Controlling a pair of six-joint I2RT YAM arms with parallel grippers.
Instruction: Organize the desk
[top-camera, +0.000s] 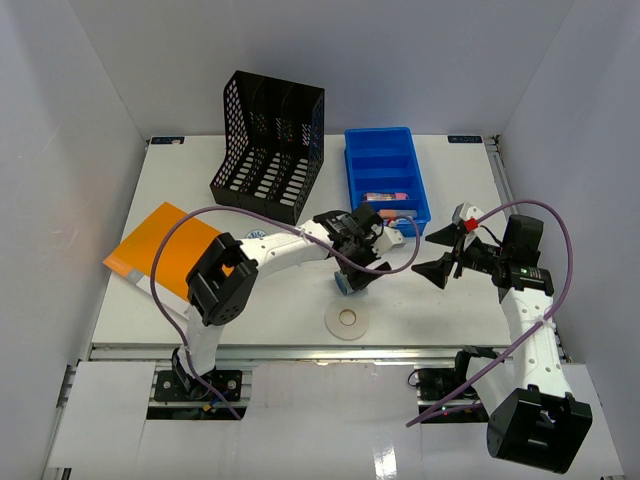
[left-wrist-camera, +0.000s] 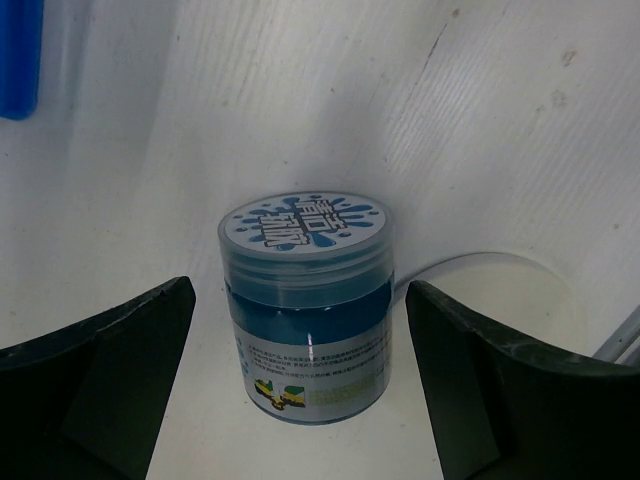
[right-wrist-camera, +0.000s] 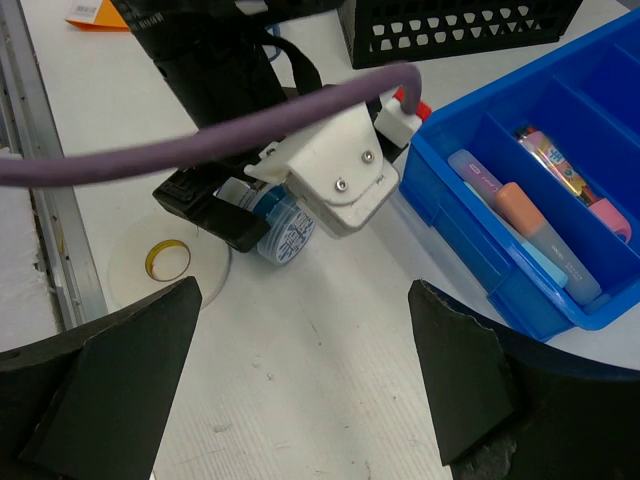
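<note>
The jar looks like smooth clear plastic with a printed label, and the desk under it is white and matt with a fine streaked grain. At the far side the blue tray is glossy moulded plastic, the rack left of it is black perforated mesh, and the left gripper has matt black plastic fingers.

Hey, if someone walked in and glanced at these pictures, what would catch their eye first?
Most likely the small blue jar, on its side on the white desk near the front centre, with the left hand open astride it, not touching. Next come the bright blue tray and the black mesh rack, side by side at the far edge, and the orange folder at the left.
</note>
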